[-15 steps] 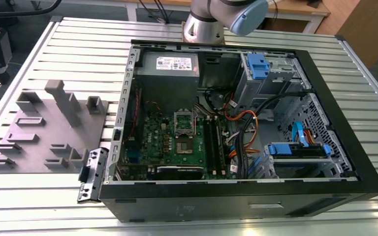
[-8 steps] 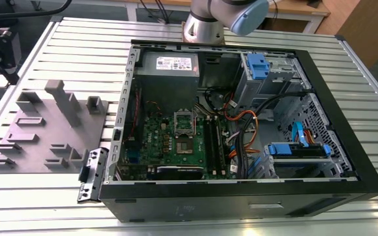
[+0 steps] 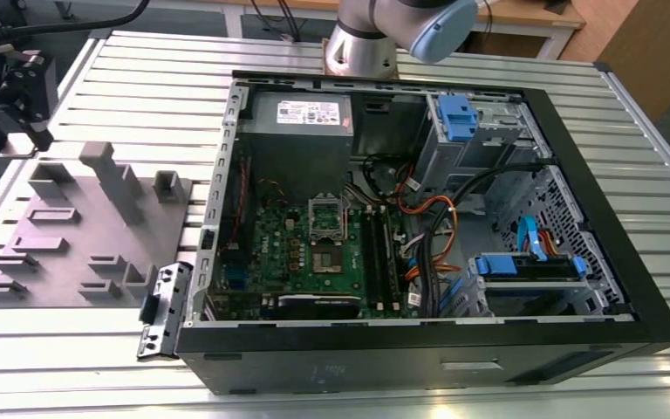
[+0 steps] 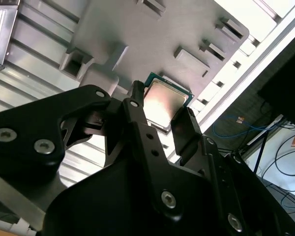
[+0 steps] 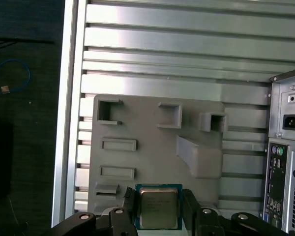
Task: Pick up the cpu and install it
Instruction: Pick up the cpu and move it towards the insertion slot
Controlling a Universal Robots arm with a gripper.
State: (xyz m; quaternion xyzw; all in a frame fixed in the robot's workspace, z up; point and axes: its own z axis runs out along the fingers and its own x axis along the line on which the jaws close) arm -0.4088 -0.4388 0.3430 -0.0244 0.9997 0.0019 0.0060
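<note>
Claw (image 5: 158,207) gripping cpu (image 5: 158,211) by two opp. edges, metal lid facing up, prob. sparing contacts. Cpu sitting btwn fingers, right over grey fixture tray (image 5: 152,147). Lifted clear. PC case (image 5: 285,147) lying off to claw's side on slatted surface (image 5: 187,49).

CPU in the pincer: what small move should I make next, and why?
Probably carry it level toward the open black computer case. The small square silver-topped cpu sits clamped in the pincer, apparently clear above the grey slotted tray, and the socket on the green board looks empty.
</note>
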